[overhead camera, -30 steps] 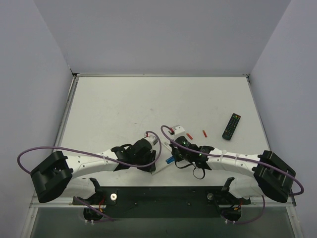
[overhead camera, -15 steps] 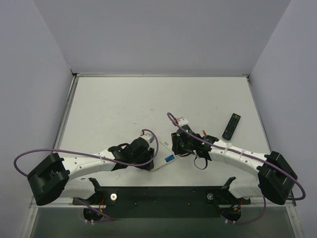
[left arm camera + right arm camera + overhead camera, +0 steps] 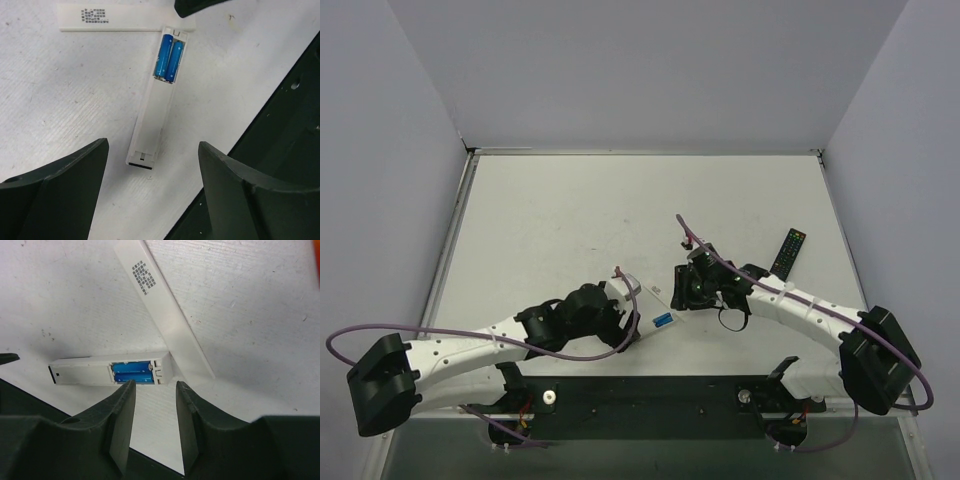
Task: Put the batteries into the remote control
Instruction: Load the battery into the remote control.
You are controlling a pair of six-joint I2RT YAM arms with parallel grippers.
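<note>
Plainly, batteries [image 3: 167, 61] in remote control [image 3: 156, 112]; left pincer [image 3: 152, 146], right pincer [image 3: 155, 387] both spread; cover [image 3: 162, 310] cropped.

I see flat, bright overhead light in the top view, soft faint shadows on the table [image 3: 570, 220], no glare. Both wrist views are sharp mid-frame; the left gripper's fingers [image 3: 50, 200] at the bottom edge are dark and a bit soft. Right wrist view same.
</note>
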